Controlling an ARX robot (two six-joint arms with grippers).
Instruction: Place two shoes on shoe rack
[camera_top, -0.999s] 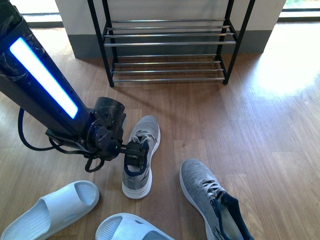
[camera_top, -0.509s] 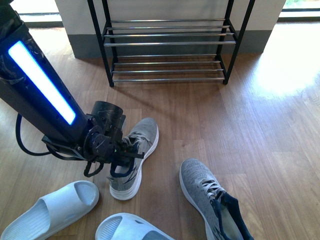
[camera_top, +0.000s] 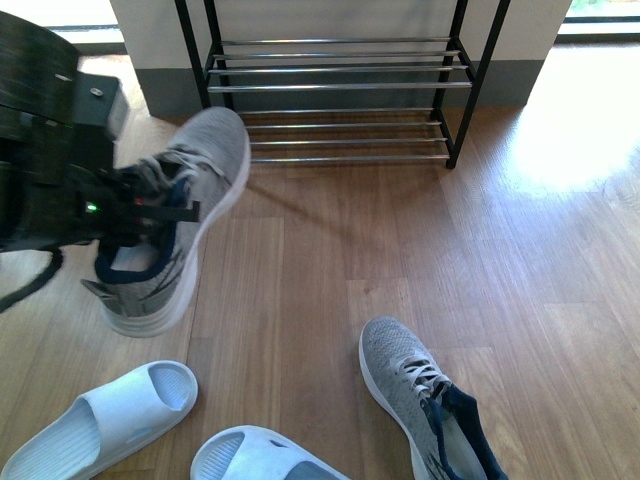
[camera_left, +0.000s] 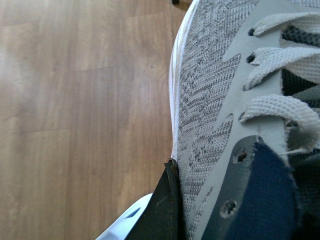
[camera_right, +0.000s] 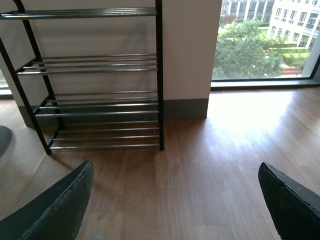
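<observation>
Wood floor, sunlit at 2; rack at 12 against a wall, window beside the wall.
Sneaker is held off the floor at 9, clamped at the collar by the left gripper; 0.5 s ago it was low near centre. Second sneaker at 5, slides at 7. Right gripper is spread wide.

Left arm is all black, with a boxy wrist housing, one silver screw on top, a tiny green light glowing on its face and a black cable looping underneath. The right gripper shows two dark, scuffed, rounded fingers.
</observation>
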